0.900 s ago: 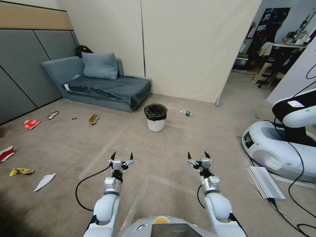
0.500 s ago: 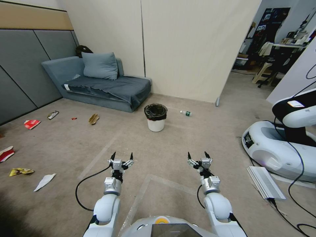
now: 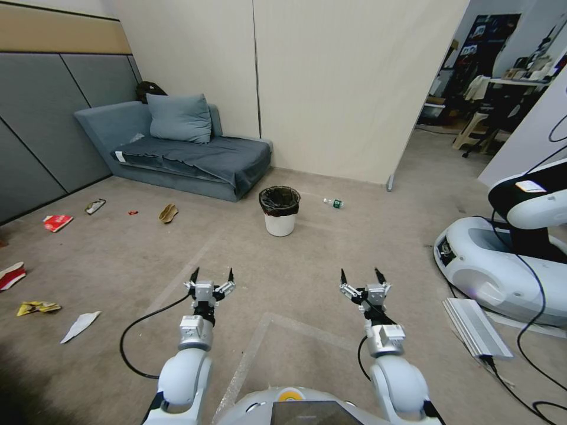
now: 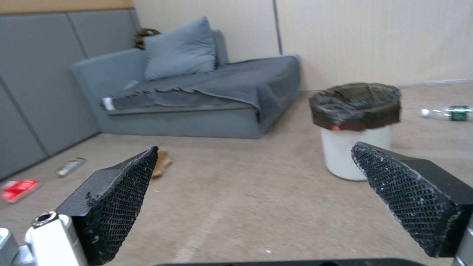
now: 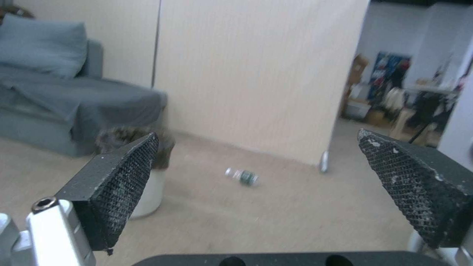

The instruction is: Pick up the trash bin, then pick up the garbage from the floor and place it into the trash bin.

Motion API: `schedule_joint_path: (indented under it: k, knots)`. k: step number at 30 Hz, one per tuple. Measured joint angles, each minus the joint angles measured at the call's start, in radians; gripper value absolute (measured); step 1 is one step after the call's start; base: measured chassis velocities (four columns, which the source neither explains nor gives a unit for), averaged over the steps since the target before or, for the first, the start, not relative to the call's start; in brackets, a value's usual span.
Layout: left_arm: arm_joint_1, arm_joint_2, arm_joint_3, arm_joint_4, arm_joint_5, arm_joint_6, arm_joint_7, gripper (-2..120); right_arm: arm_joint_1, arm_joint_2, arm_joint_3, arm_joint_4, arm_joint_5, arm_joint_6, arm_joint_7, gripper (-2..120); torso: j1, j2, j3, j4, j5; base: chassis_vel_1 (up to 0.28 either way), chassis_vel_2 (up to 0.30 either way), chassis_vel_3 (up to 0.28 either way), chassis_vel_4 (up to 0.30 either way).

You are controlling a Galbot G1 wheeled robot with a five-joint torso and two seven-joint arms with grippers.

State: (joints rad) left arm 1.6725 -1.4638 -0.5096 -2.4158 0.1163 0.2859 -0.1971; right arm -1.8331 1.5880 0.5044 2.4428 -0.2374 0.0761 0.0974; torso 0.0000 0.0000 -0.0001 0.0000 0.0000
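Observation:
The trash bin (image 3: 279,211), white with a black bag folded over its rim, stands upright on the carpet in front of the sofa, well beyond both grippers. It also appears in the left wrist view as the trash bin (image 4: 356,129). My left gripper (image 3: 212,274) and right gripper (image 3: 360,274) hover open and empty above the floor, side by side. Garbage lies at the far left: a red pack (image 3: 57,222), a red-and-white pack (image 3: 12,275), a yellow wrapper (image 3: 36,307), a white paper scrap (image 3: 80,326) and a tan curled piece (image 3: 168,213). A small bottle (image 3: 333,203) lies right of the bin.
A grey sofa (image 3: 177,153) stands against the back wall beside a beige partition (image 3: 354,88). Another robot's white base (image 3: 496,265), black cables and a flat silver box (image 3: 475,327) occupy the right. Bare carpet lies between the grippers and the bin.
Both arms have spread slightly apart: the left gripper shifted a little left, the right a little right. The bin and the litter have not moved.

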Motion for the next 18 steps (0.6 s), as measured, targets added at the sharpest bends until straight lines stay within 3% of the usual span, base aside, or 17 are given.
schedule_joint_path:
  k: [1, 5, 12, 18]
  knots:
    - [0.013, 0.004, 0.004, -0.042, 0.012, 0.029, -0.020, 100, -0.029, 0.009, -0.005, 0.042, -0.024, 0.009, 0.010, 100, 0.000, 0.000, 0.000, 0.0000, -0.0002, 0.000, 0.000, 0.000, 0.000]
    - [0.040, 0.012, 0.015, -0.091, 0.030, 0.084, -0.064, 100, -0.065, 0.019, -0.011, 0.067, -0.054, 0.018, 0.023, 100, 0.000, 0.000, 0.000, 0.0000, 0.0004, 0.000, 0.000, 0.000, 0.000]
    - [0.045, 0.015, 0.031, -0.094, 0.002, 0.080, -0.075, 100, -0.068, 0.020, -0.011, 0.068, -0.057, 0.024, 0.024, 100, 0.000, 0.000, 0.000, 0.0001, 0.0001, 0.000, 0.000, 0.000, 0.000]
    - [0.043, 0.014, 0.036, -0.091, -0.010, 0.080, -0.067, 100, -0.063, 0.020, -0.011, 0.063, -0.015, 0.088, 0.000, 100, 0.000, 0.000, 0.000, 0.0001, 0.0001, 0.000, 0.000, 0.000, 0.000]
